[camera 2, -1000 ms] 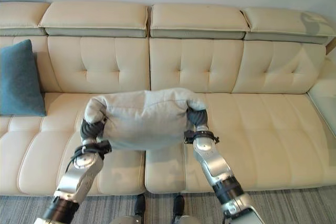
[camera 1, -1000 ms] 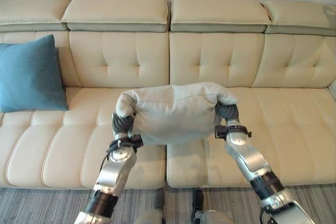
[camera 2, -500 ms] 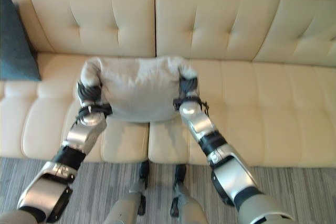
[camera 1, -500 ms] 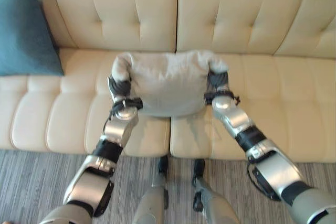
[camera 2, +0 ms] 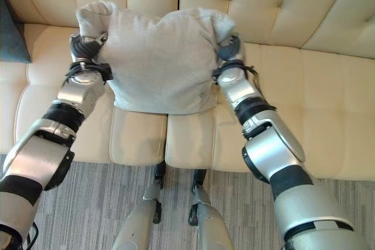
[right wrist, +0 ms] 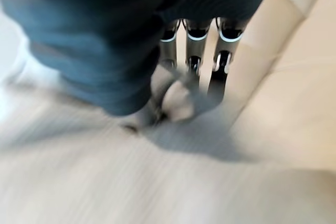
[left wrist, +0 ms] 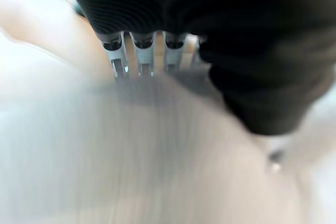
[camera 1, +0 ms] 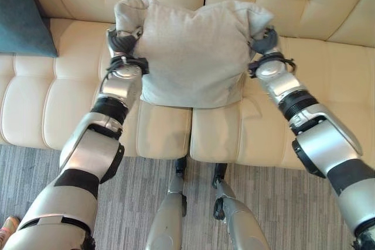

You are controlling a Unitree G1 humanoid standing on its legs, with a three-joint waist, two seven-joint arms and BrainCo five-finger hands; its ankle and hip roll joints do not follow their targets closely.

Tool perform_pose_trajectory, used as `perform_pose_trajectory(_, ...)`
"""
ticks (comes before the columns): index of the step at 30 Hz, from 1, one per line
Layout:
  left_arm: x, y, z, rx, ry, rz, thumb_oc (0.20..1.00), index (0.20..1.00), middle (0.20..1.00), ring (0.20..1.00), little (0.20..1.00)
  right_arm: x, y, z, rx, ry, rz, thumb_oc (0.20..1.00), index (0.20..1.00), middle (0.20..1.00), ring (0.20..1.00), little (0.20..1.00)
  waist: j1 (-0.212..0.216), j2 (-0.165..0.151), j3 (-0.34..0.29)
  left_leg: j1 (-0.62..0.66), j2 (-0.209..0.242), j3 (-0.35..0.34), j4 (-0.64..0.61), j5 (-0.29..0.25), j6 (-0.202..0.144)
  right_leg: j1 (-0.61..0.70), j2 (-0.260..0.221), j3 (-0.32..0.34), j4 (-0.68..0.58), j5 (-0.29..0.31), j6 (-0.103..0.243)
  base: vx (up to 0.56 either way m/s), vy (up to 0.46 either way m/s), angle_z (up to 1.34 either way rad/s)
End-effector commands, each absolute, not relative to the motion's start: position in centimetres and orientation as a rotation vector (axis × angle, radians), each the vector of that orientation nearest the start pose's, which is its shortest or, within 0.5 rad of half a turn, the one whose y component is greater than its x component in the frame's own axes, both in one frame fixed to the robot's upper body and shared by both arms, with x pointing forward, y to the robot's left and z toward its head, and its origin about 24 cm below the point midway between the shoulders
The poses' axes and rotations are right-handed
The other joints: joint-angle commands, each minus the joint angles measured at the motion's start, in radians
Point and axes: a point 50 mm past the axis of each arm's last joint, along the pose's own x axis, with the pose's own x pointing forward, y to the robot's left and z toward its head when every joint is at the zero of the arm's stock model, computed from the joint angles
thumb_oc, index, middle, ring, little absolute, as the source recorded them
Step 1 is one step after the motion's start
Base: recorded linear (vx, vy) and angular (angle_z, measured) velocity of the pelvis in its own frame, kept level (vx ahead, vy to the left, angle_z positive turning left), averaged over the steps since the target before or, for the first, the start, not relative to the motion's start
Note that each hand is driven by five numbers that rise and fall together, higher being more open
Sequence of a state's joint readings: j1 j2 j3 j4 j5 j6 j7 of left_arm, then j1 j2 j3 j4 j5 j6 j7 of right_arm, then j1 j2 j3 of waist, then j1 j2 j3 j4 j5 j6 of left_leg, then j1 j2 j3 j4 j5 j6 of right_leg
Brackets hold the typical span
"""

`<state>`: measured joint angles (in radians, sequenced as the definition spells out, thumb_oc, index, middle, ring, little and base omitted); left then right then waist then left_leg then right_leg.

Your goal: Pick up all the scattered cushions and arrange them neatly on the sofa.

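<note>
We hold the grey cushion [camera 1: 193, 51] by its top corners, left hand [camera 1: 122, 42] and right hand [camera 1: 265, 40] both opening on it, low over the sofa [camera 1: 328, 62] seat; next, prop it against the backrest.

We cannot make out the left hand's [camera 1: 122, 43] or right hand's [camera 1: 265, 40] fingertips, buried in the grey cushion [camera 1: 193, 51]. The teal cushion [camera 1: 20, 13] is cut off by the edge.
</note>
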<state>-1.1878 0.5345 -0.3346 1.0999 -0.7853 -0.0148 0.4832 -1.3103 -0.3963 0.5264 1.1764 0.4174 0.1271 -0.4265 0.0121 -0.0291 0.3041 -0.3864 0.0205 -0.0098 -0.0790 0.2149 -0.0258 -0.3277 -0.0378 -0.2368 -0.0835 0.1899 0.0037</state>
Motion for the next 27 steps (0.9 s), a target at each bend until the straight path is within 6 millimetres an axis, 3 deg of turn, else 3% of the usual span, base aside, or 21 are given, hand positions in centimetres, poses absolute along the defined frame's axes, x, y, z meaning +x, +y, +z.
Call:
perform_pose_trajectory(1,40.1,29.2,24.5,-0.319,-0.138,0.596,1.000,1.000,1.000,1.000,1.000,42.2,-22.3,21.4,-0.330,0.073,-0.459,1.000,1.000,1.000,1.000,1.000,0.002,-0.032,-0.007,0.129,-0.040,0.064,-0.008,-0.156,-0.023,0.098,-0.029,0.055,-0.004,-0.169,0.116,0.03,0.019,-0.06)
perform_pose_trajectory(2,40.1,29.2,24.4,-0.319,-0.137,0.595,1.000,1.000,1.000,1.000,1.000,42.2,-22.3,21.4,-0.330,0.075,-0.458,1.000,1.000,1.000,1.000,1.000,0.002,-0.032,-0.007,0.132,-0.040,0.065,-0.008,-0.157,-0.023,0.100,-0.028,0.056,-0.004,-0.169,0.116,0.07,0.035,-0.09)
perform_pose_trajectory(3,38.9,32.1,22.6,-0.306,-0.092,0.651,1.000,1.000,1.000,1.000,1.000,41.6,-24.5,20.3,-0.312,0.108,-0.497,1.000,1.000,1.000,1.000,1.000,-0.005,-0.034,-0.024,0.156,-0.038,0.072,-0.008,-0.168,-0.023,0.120,-0.026,0.058,-0.004,-0.172,0.117,0.05,0.023,-0.11)
perform_pose_trajectory(5,37.4,34.3,20.1,-0.273,-0.049,0.689,1.000,1.000,1.000,1.000,1.000,40.8,-26.2,18.6,-0.285,0.132,-0.516,1.000,1.000,1.000,1.000,1.000,-0.012,-0.036,-0.040,0.180,-0.039,0.082,-0.008,-0.179,-0.023,0.136,-0.024,0.062,-0.004,-0.174,0.118,0.05,0.025,-0.17)
perform_pose_trajectory(6,37.3,34.4,19.9,-0.271,-0.044,0.691,1.000,1.000,1.000,1.000,1.000,40.8,-26.2,18.4,-0.287,0.136,-0.513,1.000,1.000,1.000,1.000,1.000,-0.012,-0.036,-0.042,0.183,-0.039,0.083,-0.008,-0.180,-0.023,0.139,-0.024,0.064,-0.004,-0.175,0.119,0.03,0.024,-0.20)
perform_pose_trajectory(7,35.5,36.3,17.4,-0.202,-0.009,0.712,1.000,1.000,1.000,1.000,1.000,39.7,-27.6,16.0,-0.281,0.165,-0.515,1.000,1.000,1.000,1.000,1.000,-0.016,-0.036,-0.060,0.201,-0.038,0.093,-0.008,-0.184,-0.018,0.152,-0.023,0.069,-0.004,-0.171,0.118,0.03,0.013,-0.23)
perform_pose_trajectory(8,35.4,36.3,17.1,-0.202,-0.003,0.714,1.000,1.000,1.000,1.000,1.000,39.7,-27.5,15.8,-0.284,0.170,-0.514,1.000,1.000,1.000,1.000,1.000,-0.016,-0.034,-0.063,0.207,-0.037,0.093,-0.008,-0.191,-0.019,0.158,-0.022,0.071,-0.004,-0.176,0.120,0.04,0.026,-0.31)
perform_pose_trajectory(9,33.8,37.5,15.1,-0.120,0.034,0.727,1.000,1.000,1.000,1.000,1.000,38.6,-28.6,14.2,-0.298,0.175,-0.499,1.000,1.000,1.000,1.000,1.000,-0.017,-0.032,-0.076,0.227,-0.038,0.101,-0.008,-0.196,-0.016,0.175,-0.023,0.073,-0.004,-0.178,0.119,0.04,0.018,-0.30)
perform_pose_trajectory(10,32.7,37.5,14.2,-0.030,0.013,0.701,1.000,1.000,1.000,1.000,1.000,37.6,-28.8,12.5,-0.320,0.181,-0.478,1.000,1.000,1.000,1.000,1.000,-0.017,-0.026,-0.081,0.250,-0.039,0.104,-0.008,-0.205,-0.016,0.198,-0.023,0.074,-0.004,-0.181,0.120,0.01,0.020,-0.20)
perform_pose_trajectory(11,32.7,37.5,14.1,-0.030,0.013,0.701,1.000,1.000,1.000,1.000,1.000,37.6,-28.8,12.5,-0.320,0.181,-0.478,1.000,1.000,1.000,1.000,1.000,-0.018,-0.027,-0.084,0.245,-0.039,0.104,-0.008,-0.202,-0.015,0.193,-0.024,0.074,-0.004,-0.179,0.120,0.01,0.029,-0.13)
perform_pose_trajectory(12,30.6,37.1,11.2,0.044,0.048,0.678,1.000,1.000,1.000,1.000,1.000,35.8,-28.9,10.4,-0.319,0.173,-0.438,1.000,1.000,1.000,1.000,1.000,-0.017,-0.020,-0.100,0.270,-0.040,0.108,-0.008,-0.212,-0.012,0.219,-0.026,0.071,-0.004,-0.185,0.122,0.00,0.023,-0.06)
perform_pose_trajectory(13,30.6,37.1,11.2,0.044,0.048,0.678,1.000,1.000,1.000,1.000,1.000,35.8,-28.9,10.4,-0.319,0.173,-0.438,1.000,1.000,1.000,1.000,1.000,-0.018,-0.020,-0.104,0.265,-0.041,0.108,-0.008,-0.210,-0.012,0.213,-0.027,0.071,-0.004,-0.183,0.122,0.00,0.051,-0.06)
perform_pose_trajectory(14,28.5,36.0,8.5,0.093,0.087,0.635,1.000,1.000,1.000,1.000,1.000,33.8,-28.9,8.3,-0.283,0.171,-0.389,1.000,1.000,1.000,1.000,1.000,-0.021,-0.014,-0.121,0.278,-0.044,0.109,-0.008,-0.215,-0.008,0.227,-0.030,0.071,-0.004,-0.184,0.123,-0.03,0.039,-0.04)
perform_pose_trajectory(17,25.9,35.0,5.4,0.179,0.168,0.586,1.000,1.000,1.000,1.000,1.000,31.0,-28.9,5.3,-0.207,0.208,-0.347,1.000,1.000,1.000,1.000,1.000,-0.024,-0.006,-0.151,0.299,-0.049,0.109,-0.008,-0.224,-0.004,0.248,-0.036,0.063,-0.004,-0.189,0.128,-0.02,0.048,0.00)
perform_pose_trajectory(20,23.5,34.4,1.4,0.130,0.309,0.574,1.000,1.000,1.000,1.000,1.000,29.0,-29.3,3.3,-0.175,0.255,-0.354,1.000,1.000,1.000,1.000,1.000,-0.027,-0.001,-0.174,0.318,-0.053,0.111,-0.008,-0.232,0.000,0.267,-0.041,0.061,-0.004,-0.188,0.132,-0.04,0.058,0.02)
perform_pose_trajectory(22,22.7,34.2,0.4,0.134,0.349,0.564,1.000,1.000,1.000,1.000,1.000,28.3,-29.6,2.6,-0.179,0.279,-0.358,1.000,1.000,1.000,1.000,1.000,-0.027,0.000,-0.182,0.324,-0.053,0.112,-0.008,-0.234,0.002,0.273,-0.042,0.062,-0.004,-0.188,0.133,-0.03,0.050,-0.01)
perform_pose_trajectory(24,20.8,32.9,-2.4,0.079,0.454,0.545,1.000,1.000,1.000,1.000,1.000,26.0,-29.7,0.4,-0.132,0.345,-0.395,1.000,1.000,1.000,1.000,1.000,-0.042,0.003,-0.188,0.335,-0.059,0.114,-0.008,-0.239,0.008,0.289,-0.049,0.057,-0.004,-0.180,0.134,-0.07,0.077,0.01)
perform_pose_trajectory(27,20.2,32.2,-3.4,0.072,0.489,0.532,1.000,1.000,1.000,1.000,1.000,25.3,-29.1,-0.5,-0.100,0.357,-0.400,1.000,1.000,1.000,1.000,1.000,-0.052,0.006,-0.168,0.337,-0.060,0.120,-0.008,-0.241,0.016,0.288,-0.053,0.057,-0.004,-0.151,0.137,-0.19,0.079,0.02)
